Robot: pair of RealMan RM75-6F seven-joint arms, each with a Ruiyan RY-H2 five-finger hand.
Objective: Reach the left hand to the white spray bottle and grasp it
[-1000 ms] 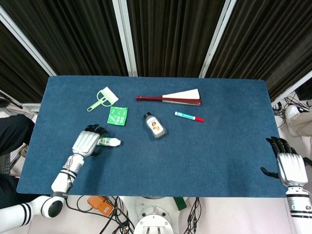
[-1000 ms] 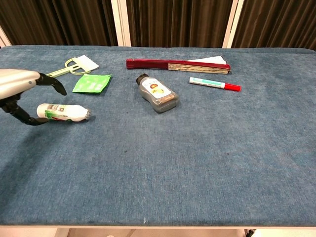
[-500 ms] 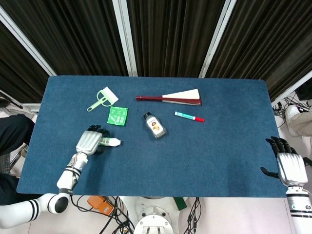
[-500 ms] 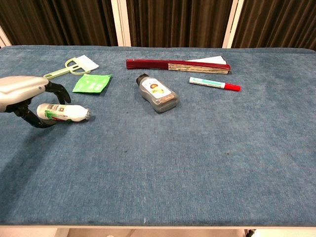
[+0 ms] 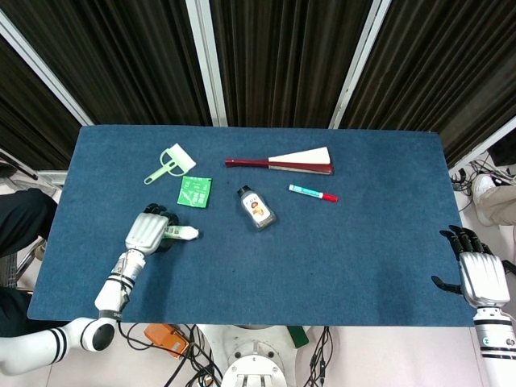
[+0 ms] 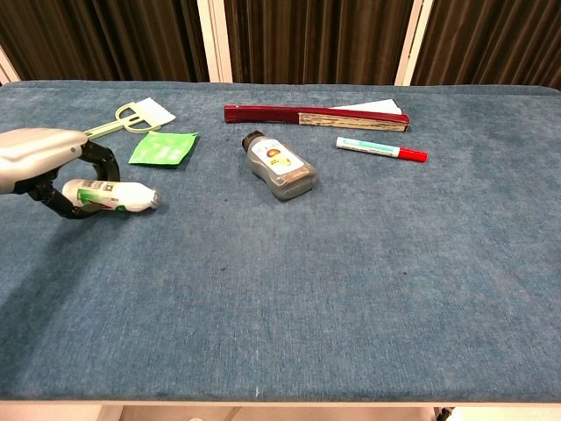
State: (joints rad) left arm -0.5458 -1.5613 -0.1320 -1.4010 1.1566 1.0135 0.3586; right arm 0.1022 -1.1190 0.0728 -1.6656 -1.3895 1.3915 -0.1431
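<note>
One white spray bottle [image 6: 112,196] within left hand [image 6: 39,158] fingers [image 6: 98,160].

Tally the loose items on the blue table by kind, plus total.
Bottles: 2, white spray bottle and clear grey-filled bottle
Folding fans: 1, red and white
Markers: 1, red-capped
Packets: 1, green
Scrapers: 1, pale green
Total: 6

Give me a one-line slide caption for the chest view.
Left hand curls around the lying white spray bottle on the blue table.
</note>
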